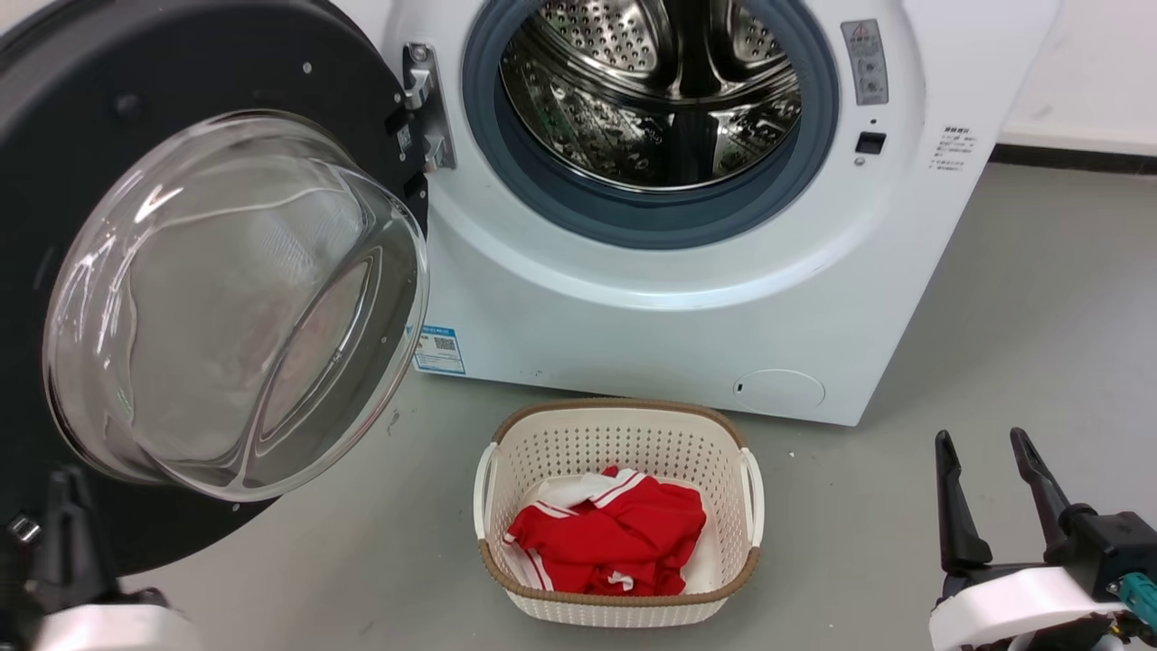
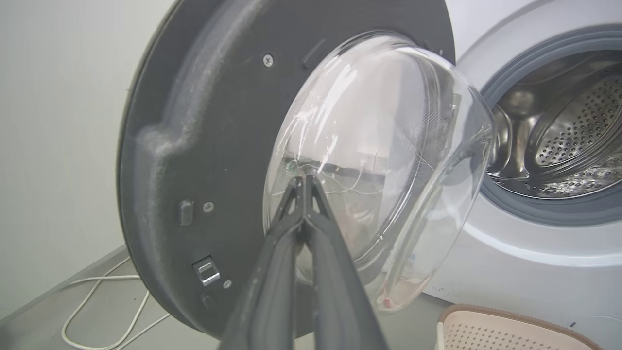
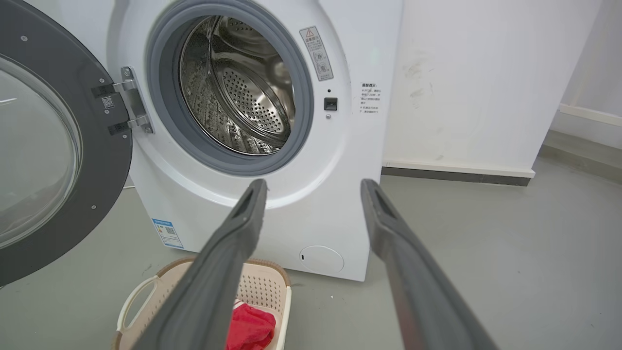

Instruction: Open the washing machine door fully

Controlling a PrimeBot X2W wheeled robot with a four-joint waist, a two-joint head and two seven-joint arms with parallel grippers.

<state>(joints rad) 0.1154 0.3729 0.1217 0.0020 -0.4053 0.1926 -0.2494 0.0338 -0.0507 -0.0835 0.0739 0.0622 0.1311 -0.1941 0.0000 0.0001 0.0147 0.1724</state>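
Black glossy plastic frames the washing machine door (image 1: 181,63), which stands swung out on the metal hinge (image 1: 429,108) at the left edge of the opening. Its inner face and bulging glass bowl window (image 1: 235,307) are turned toward the room. The door is clear of the opening, to the left of the washing machine (image 1: 651,316), a white front-loader on the grey floor (image 1: 994,316). The perforated steel drum (image 1: 651,90) is exposed inside the grey rubber ring (image 1: 651,221), and a blue label (image 1: 439,350) sits at the lower left of the front panel. The left gripper (image 2: 303,181) is low by the door's inner face, its fingers pressed together with nothing between them and their tips at the rim of the glass bowl; contact with the glass cannot be confirmed. The right gripper (image 1: 983,437) is well to the right, apart from the machine, with its fingers spread and holding nothing. On the floor in front of the machine stands a cream perforated basket (image 1: 624,434) holding a red and white garment (image 1: 615,542). A white cable (image 2: 97,301) lies on the floor beyond the door.
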